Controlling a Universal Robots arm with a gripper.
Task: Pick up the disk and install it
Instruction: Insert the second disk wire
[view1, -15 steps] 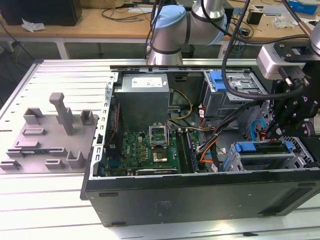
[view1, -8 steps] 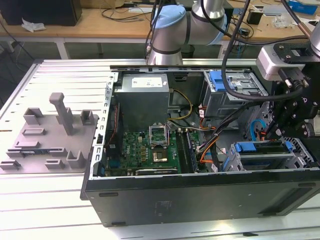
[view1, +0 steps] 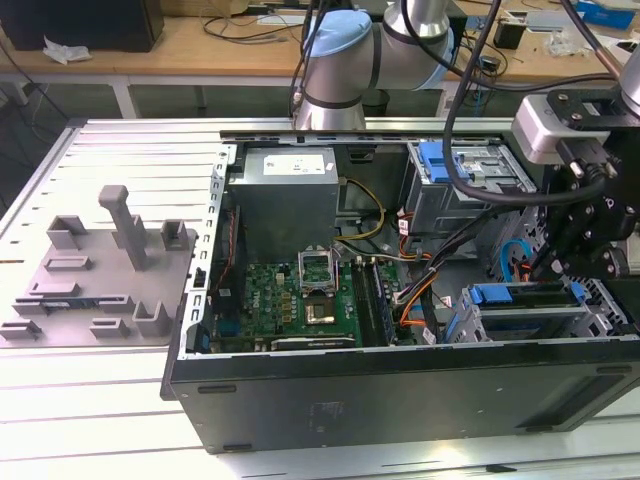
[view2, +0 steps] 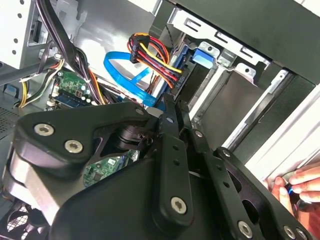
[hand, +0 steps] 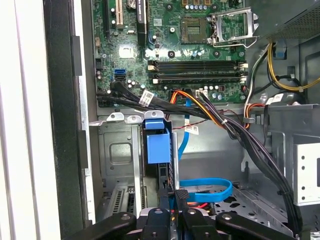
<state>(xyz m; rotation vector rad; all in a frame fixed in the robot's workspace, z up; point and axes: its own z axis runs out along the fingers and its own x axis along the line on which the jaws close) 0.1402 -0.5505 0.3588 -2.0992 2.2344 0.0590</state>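
Gripper (hand: 173, 196), fingers nearly closed, down at the cable end of the disk (hand: 157, 145) seated in its bay (hand: 117, 150).

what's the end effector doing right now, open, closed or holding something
End effector: fingers closed together, tips at the disk standing in its bay in the first wrist view; whether it grips the disk cannot be told.

Disk (hand: 159, 145) edge-on in bay, label hidden; person's fingers (view2: 300, 182) cut by frame edge.
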